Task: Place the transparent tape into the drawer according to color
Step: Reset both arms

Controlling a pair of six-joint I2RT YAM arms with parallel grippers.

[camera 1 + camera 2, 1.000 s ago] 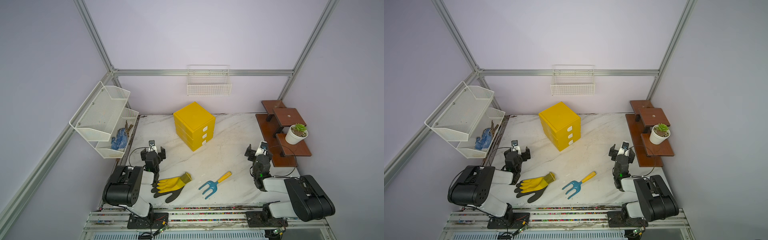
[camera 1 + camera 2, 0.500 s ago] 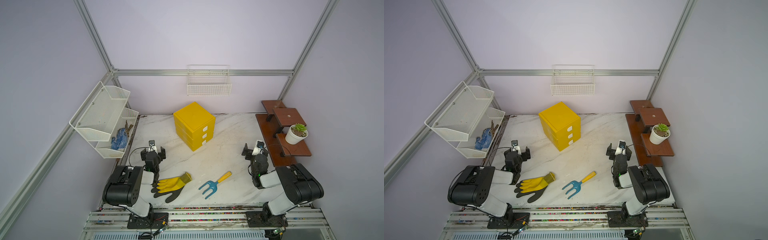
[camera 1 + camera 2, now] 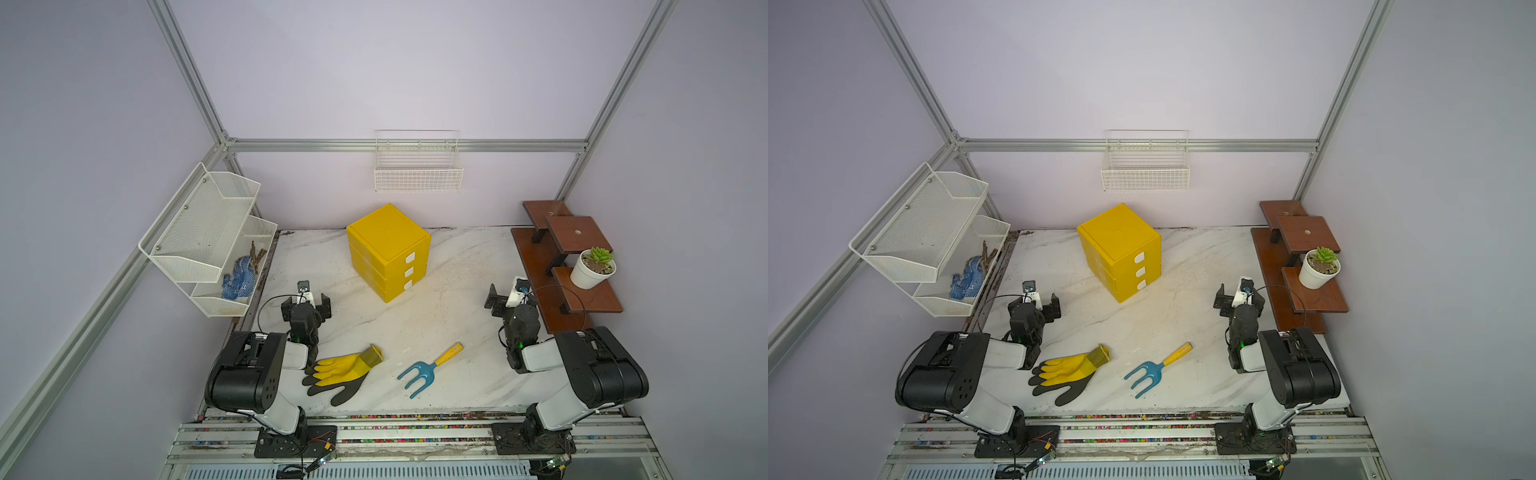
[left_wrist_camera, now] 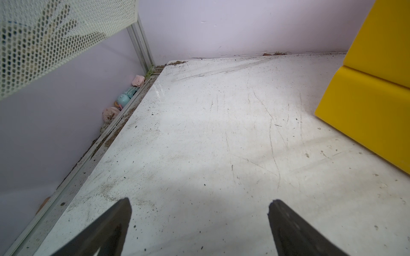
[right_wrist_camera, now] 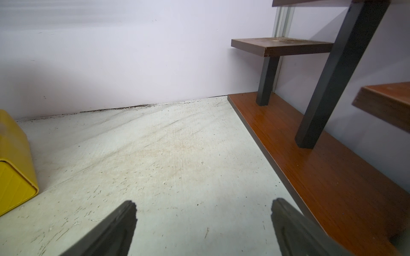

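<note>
A yellow-and-black glove [image 3: 338,372] lies behind the left gripper [image 3: 306,307], back toward its arm's base. A blue hand fork [image 3: 428,370] lies farther back than both grippers, between the 2 arms. Both the left gripper and the right gripper [image 3: 512,300] sit low over the bench [image 3: 457,291], released and empty. Each wrist view shows only bare, scuffed marble between the spread jaws.

Ahead of the left gripper and off to its right stands the yellow cabinet [image 3: 386,232]. Its 3 drawers [image 3: 409,272] are all pushed shut. Just to the right of the right gripper is the wooden shelf [image 3: 582,299] with a potted succulent [image 3: 592,272]. Farthest off hang a mesh rack [image 3: 199,232] and a wire basket [image 3: 417,174].

No transparent tape shows anywhere: none on the bench, none in either gripper. With the drawers closed and no roll left out, the sorting looks either finished or not yet begun. What the drawers hold cannot be told.
</note>
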